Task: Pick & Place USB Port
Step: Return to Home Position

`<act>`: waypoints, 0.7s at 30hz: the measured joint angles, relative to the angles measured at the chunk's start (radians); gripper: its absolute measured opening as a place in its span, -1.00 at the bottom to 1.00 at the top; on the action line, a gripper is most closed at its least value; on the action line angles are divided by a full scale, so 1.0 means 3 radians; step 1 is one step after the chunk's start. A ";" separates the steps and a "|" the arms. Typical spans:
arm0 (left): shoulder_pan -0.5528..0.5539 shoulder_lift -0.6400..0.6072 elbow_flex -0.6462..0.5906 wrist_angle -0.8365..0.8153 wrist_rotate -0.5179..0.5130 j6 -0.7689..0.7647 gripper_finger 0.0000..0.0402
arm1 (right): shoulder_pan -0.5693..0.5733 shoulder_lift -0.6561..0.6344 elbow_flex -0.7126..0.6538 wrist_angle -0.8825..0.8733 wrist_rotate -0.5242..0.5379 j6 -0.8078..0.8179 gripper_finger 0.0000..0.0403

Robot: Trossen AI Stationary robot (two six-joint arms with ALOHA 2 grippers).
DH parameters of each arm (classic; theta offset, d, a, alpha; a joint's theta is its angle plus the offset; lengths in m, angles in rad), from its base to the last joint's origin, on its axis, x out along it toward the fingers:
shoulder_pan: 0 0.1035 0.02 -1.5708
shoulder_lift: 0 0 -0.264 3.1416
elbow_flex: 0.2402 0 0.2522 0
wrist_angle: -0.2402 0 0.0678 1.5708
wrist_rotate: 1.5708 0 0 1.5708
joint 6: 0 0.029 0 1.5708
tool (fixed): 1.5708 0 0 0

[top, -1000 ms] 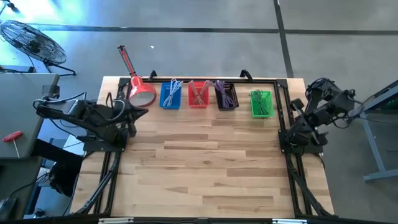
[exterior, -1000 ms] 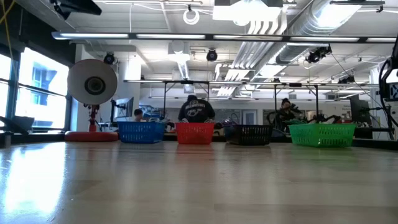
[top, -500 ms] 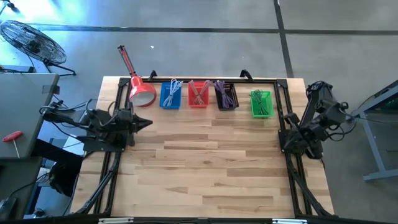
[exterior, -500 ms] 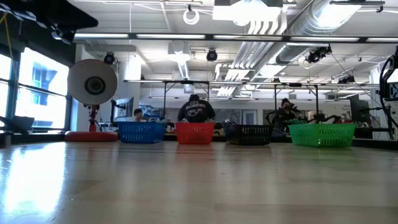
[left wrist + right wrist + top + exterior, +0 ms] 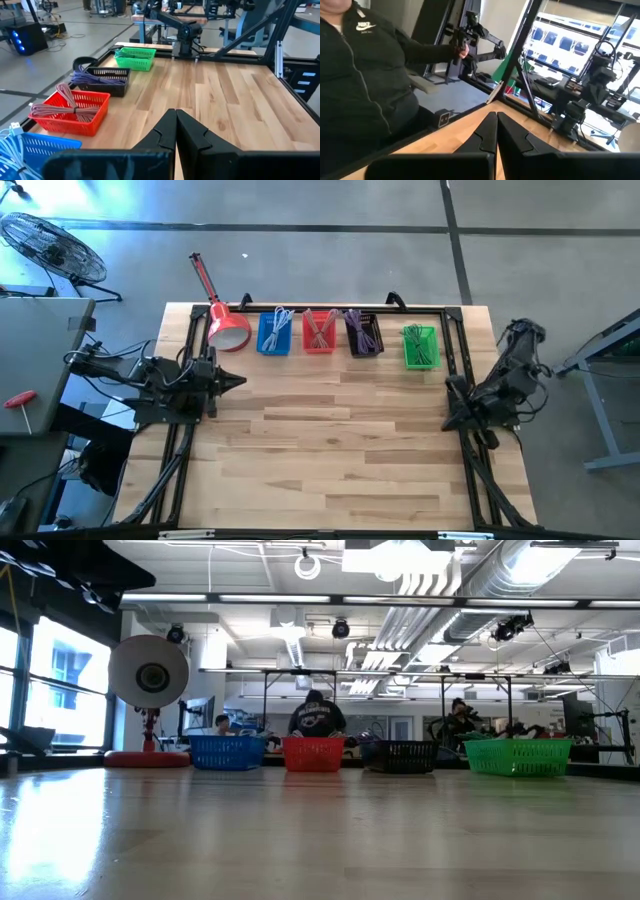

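Four small baskets stand in a row along the table's far edge, each holding coiled cables: blue [image 5: 274,333], red [image 5: 319,331], black [image 5: 363,334], green [image 5: 421,347]. No separate USB port shows. My left gripper [image 5: 238,380] [image 5: 176,120] hovers shut at the table's left edge, level, pointing toward the right, nearer than the blue basket. My right gripper [image 5: 452,387] [image 5: 496,125] is shut at the table's right edge, nearer than the green basket. In the left wrist view the red basket [image 5: 70,112], black basket [image 5: 102,80] and green basket [image 5: 135,56] recede toward the right arm [image 5: 182,35].
A red desk lamp [image 5: 228,328] stands at the far left corner beside the blue basket. A black frame [image 5: 455,350] runs round the table's edges. The wood of the table's middle and near part [image 5: 330,450] is bare. A person in a dark jacket [image 5: 365,75] is beyond the far edge.
My left arm has stretched out from a hunched pose, and its gripper has moved down and toward the table's near edge and settled level. My right arm has folded down from its raised pose, with its gripper swinging toward the table's near edge. The baskets have stayed put.
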 joint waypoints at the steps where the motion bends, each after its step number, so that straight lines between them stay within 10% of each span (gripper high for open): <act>1: -0.0001 0.0000 0.0000 0.0000 0.0001 0.0007 -1.00 | -0.0091 0.0027 0.0001 0.0019 -0.0093 0.0007 -1.00; 11: 0.0000 0.0000 0.0000 -0.0008 0.0047 0.0024 -1.00 | -0.1408 0.0569 -0.0143 0.0288 -0.1217 0.0315 -1.00; 21: -0.0001 0.0001 -0.0159 -0.0047 0.0277 -0.0014 -1.00 | -0.2189 0.0530 -0.0029 0.0116 -0.1447 0.0276 -1.00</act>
